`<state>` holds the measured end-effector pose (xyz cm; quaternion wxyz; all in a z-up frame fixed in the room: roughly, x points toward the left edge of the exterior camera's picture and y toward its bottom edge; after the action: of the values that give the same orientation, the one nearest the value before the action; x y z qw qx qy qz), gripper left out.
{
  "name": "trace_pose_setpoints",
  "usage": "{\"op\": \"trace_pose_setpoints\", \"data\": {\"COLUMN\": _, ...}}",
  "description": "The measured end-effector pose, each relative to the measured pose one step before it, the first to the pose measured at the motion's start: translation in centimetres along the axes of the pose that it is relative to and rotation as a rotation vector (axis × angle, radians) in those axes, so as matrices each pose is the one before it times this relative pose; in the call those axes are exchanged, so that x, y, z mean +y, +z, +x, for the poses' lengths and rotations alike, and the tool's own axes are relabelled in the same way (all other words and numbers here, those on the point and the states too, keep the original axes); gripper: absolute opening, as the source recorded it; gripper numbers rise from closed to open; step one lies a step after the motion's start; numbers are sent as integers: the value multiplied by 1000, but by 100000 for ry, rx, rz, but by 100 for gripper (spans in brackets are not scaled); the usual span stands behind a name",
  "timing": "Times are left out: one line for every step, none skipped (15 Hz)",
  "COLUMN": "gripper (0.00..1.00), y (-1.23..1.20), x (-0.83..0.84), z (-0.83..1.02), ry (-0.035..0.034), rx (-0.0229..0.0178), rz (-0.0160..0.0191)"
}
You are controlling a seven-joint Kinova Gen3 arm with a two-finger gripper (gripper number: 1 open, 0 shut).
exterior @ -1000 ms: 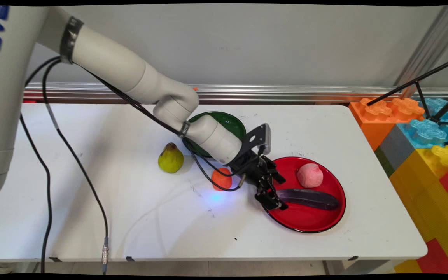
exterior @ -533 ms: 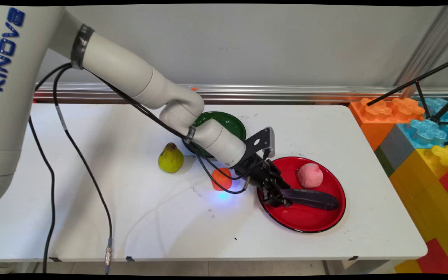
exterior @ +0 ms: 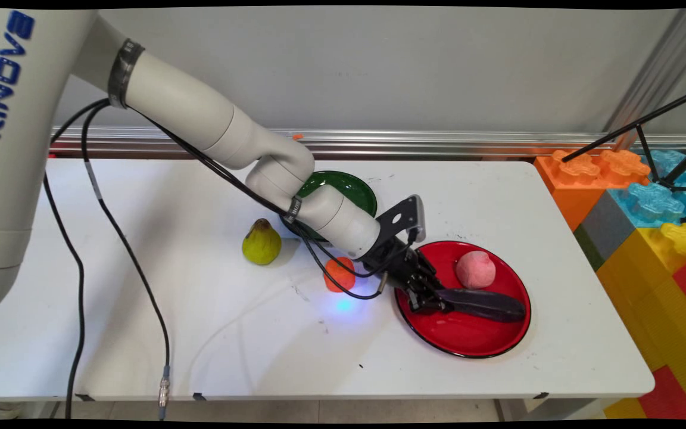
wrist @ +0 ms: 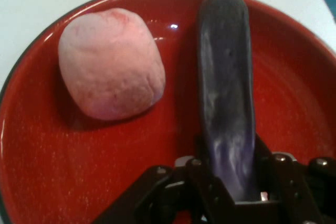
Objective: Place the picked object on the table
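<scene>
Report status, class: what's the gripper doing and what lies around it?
Gripper shut on dark aubergine, low over red plate. Pink fruit beside it on the plate, apart. Orange fruit, pear, green plate on table.

My arm (exterior: 200, 122) is white, made of rounded tubular links with dark metal bands at the joints. Blue KINOVA lettering (exterior: 3, 71) runs along my big link. Black cables (exterior: 81, 238) hang from me, one with a silver connector. My gripper (exterior: 435, 301) is black, a jointed linkage with small bolts, and a flat dark bracket (exterior: 405, 217) sits on my wrist.
</scene>
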<state>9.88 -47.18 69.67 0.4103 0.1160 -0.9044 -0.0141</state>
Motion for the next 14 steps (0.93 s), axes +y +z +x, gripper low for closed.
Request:
{"op": "trace_pose_setpoints", "data": {"gripper": 0, "y": -258, "x": 118, "z": 415, "ry": 35, "rx": 783, "rz": -6}}
{"op": "trace_pose_setpoints", "data": {"gripper": 0, "y": -299, "x": 60, "z": 380, "ry": 1, "rx": 670, "rz": 8}}
{"op": "trace_pose_setpoints", "data": {"gripper": 0, "y": -492, "x": 49, "z": 564, "ry": 239, "rx": 802, "rz": 109}}
{"op": "trace_pose_setpoints", "data": {"gripper": 0, "y": -703, "x": 43, "z": 597, "ry": 320, "rx": 743, "rz": 157}}
{"op": "trace_pose_setpoints", "data": {"gripper": 0, "y": -763, "x": 95, "z": 522, "ry": 527, "rx": 564, "rz": -111}}
{"op": "trace_pose_setpoints", "data": {"gripper": 0, "y": -1048, "x": 129, "z": 573, "ry": 720, "rx": 484, "rz": -138}}
{"op": "trace_pose_setpoints", "data": {"gripper": 0, "y": -1194, "x": 200, "z": 481, "ry": 856, "rx": 221, "rz": -445}}
{"op": "trace_pose_setpoints", "data": {"gripper": 0, "y": -1135, "x": 193, "z": 292, "ry": 718, "rx": 20, "rz": -541}}
{"op": "trace_pose_setpoints", "data": {"gripper": 0, "y": -1391, "x": 209, "z": 228, "ry": 874, "rx": -116, "rz": -598}}
{"op": "trace_pose_setpoints", "data": {"gripper": 0, "y": -1052, "x": 169, "z": 48, "ry": 609, "rx": -215, "rz": -539}}
{"op": "trace_pose_setpoints", "data": {"gripper": 0, "y": -1082, "x": 167, "z": 8, "ry": 644, "rx": -273, "rz": -510}}
{"op": "trace_pose_setpoints", "data": {"gripper": 0, "y": -1317, "x": 190, "z": -108, "ry": 738, "rx": -455, "rz": -638}}
{"op": "trace_pose_setpoints", "data": {"gripper": 0, "y": -1537, "x": 246, "z": -253, "ry": 1013, "rx": -778, "rz": -889}}
{"op": "trace_pose_setpoints", "data": {"gripper": 0, "y": -1513, "x": 234, "z": -348, "ry": 938, "rx": -921, "rz": -828}}
